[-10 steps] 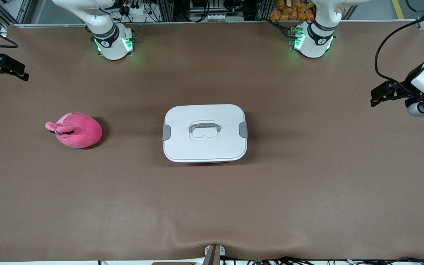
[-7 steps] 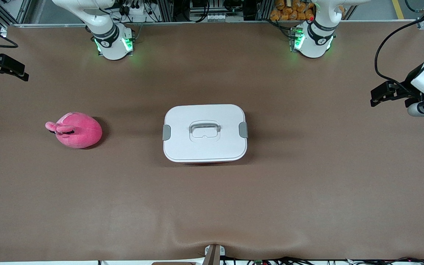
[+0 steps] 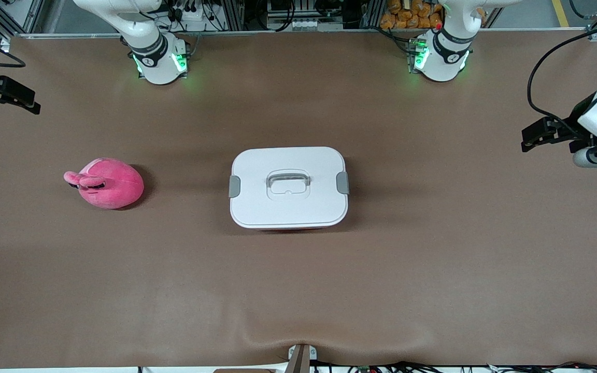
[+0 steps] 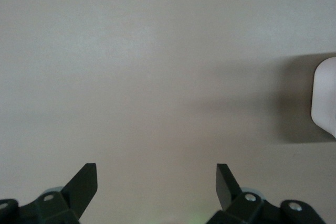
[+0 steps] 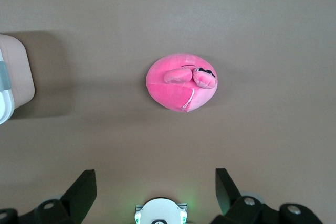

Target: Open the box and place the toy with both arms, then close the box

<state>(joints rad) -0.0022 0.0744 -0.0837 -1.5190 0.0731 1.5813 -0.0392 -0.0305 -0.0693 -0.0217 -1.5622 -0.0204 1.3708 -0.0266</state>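
The box (image 3: 288, 207) stands at the table's middle, its white lid on, grey handle (image 3: 288, 180) lying flat and grey clips (image 3: 234, 186) at both ends. The pink plush toy (image 3: 109, 184) lies toward the right arm's end of the table, apart from the box. My right gripper (image 3: 34, 105) is open and empty, up over the table's edge at that end; its wrist view shows the toy (image 5: 181, 88) and a box corner (image 5: 13, 77) below the open gripper (image 5: 155, 184). My left gripper (image 3: 526, 139) is open and empty over the left arm's end (image 4: 156, 182), with a lid corner (image 4: 325, 98) in view.
The brown table cover (image 3: 298, 290) has a small ridge at its edge nearest the front camera. Both arm bases (image 3: 161, 62) stand with green lights along the edge farthest from it. A black cable (image 3: 537, 77) hangs by the left arm.
The left arm's wrist has shifted slightly down. The box, the toy and the right gripper have not moved.
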